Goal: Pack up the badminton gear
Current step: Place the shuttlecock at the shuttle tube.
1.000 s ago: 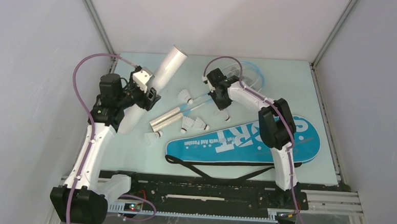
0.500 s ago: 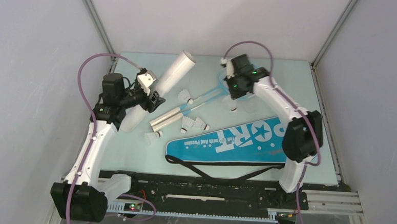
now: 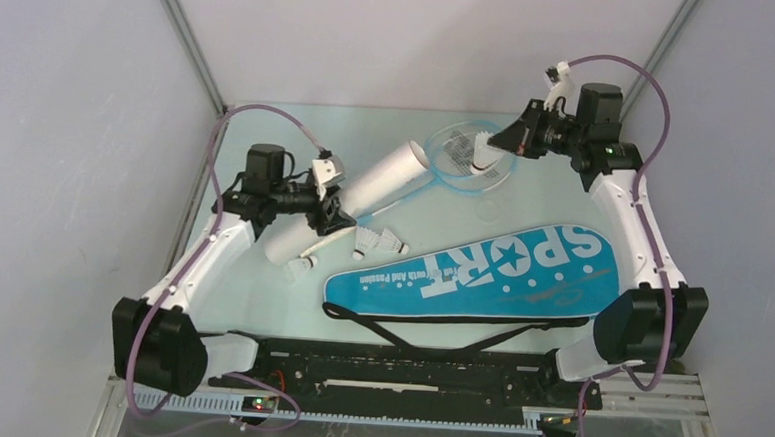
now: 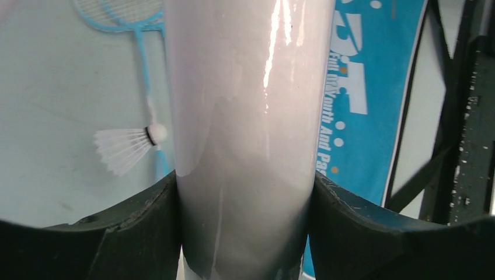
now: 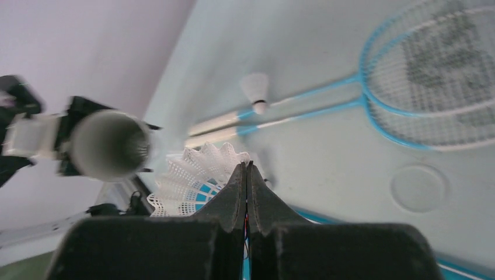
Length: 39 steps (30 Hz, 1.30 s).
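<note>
Nearest, a black strap looped along the front of the table, tied to the blue racket bag lying flat just behind it. Printed on the bag in big white letters: "SPORT", with a star standing in for the O; beside it, a smaller line ending "Youth And Passion".

Just beyond the bag's narrow end, three white shuttlecocks loose on the table.

Further back on the left, the left gripper clamped around the long white tube, one finger pressed to each side. Held tilted, open mouth toward the far right. No writing visible on the tube.

At the far side, two light-blue rackets lying together, heads overlapping.

Over those heads, the right gripper, fingertips squeezed together on the mesh skirt of a shuttlecock.
</note>
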### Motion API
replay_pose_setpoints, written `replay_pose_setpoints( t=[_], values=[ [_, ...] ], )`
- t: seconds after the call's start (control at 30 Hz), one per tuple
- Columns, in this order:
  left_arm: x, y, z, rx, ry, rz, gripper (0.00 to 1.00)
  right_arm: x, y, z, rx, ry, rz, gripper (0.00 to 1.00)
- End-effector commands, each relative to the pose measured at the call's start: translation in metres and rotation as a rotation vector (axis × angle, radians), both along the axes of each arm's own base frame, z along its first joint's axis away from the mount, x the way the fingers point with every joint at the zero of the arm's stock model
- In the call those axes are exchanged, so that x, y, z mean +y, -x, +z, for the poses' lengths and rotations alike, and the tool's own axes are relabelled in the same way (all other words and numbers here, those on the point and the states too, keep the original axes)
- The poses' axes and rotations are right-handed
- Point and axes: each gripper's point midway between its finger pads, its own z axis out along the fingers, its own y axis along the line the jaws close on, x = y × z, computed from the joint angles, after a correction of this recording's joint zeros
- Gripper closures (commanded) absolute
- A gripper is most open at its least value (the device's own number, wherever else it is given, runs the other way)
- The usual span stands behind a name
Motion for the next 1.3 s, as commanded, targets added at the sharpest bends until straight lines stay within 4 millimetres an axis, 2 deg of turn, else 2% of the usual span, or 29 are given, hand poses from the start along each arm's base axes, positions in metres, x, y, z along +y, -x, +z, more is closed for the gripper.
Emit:
replay_pose_setpoints(
  t=[0.0, 0.2, 0.43, 0.9, 1.17, 1.27],
  values=[
    [-0.025, 0.006, 0.015, -0.029, 0.042, -0.119, 0.93, 0.018, 0.026, 0.056, -0.109, -0.184, 0.123, 1.0],
    [-0.047, 0.013, 0.019, -0.023, 0.065, -0.19, 0.92, 0.026, 0.047, 0.082, -0.192, -0.261, 0.191, 1.0],
    [-0.061, 0.02, 0.028, -0.026, 0.108, -0.241, 0.91, 0.034, 0.059, 0.093, -0.23, -0.32, 0.239, 1.0],
    [-0.072, 0.029, 0.038, -0.035, 0.168, -0.229, 0.91, 0.07, 0.073, 0.073, -0.172, -0.368, 0.307, 1.0],
    [-0.074, 0.032, 0.043, -0.031, 0.218, -0.221, 0.91, 0.082, 0.081, 0.053, -0.223, -0.251, 0.306, 1.0],
    [-0.073, 0.033, 0.042, -0.038, 0.213, -0.213, 0.91, 0.083, 0.086, 0.047, -0.242, -0.205, 0.315, 0.95]
  ],
)
